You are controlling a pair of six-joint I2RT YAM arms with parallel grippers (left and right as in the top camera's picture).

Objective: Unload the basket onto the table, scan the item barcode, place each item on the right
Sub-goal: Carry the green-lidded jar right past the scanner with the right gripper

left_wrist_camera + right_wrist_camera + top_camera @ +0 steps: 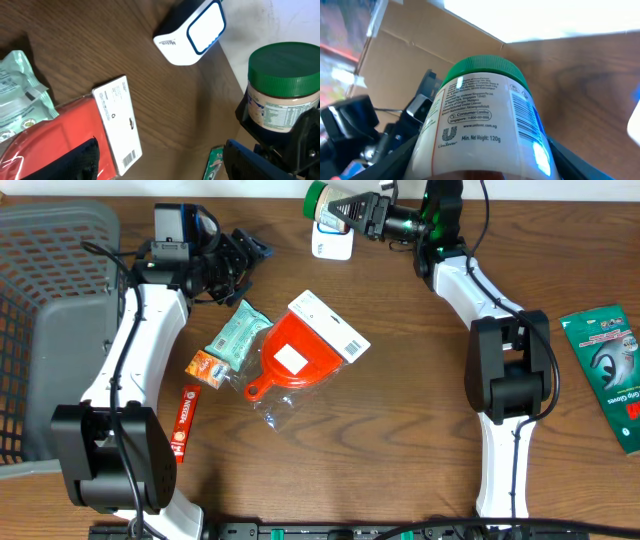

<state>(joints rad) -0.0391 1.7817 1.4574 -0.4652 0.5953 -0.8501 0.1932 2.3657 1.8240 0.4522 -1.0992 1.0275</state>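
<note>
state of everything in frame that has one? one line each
right gripper: shut on the jar
left gripper: open, holding nothing
jar: lid on, gripped, barcode label showing, beside the scanner
scanner: on the table, untouched
red scoop pack: lying flat, barcode card face up
green pouch: lying flat, next to the scoop pack

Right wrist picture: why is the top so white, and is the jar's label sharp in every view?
Right wrist: the background above the jar is blown out white; bluish glare on the label, yet its print is sharp. Left wrist: the label's print is soft, the scanner clearer. Overhead: even light, label too small to read.
</note>
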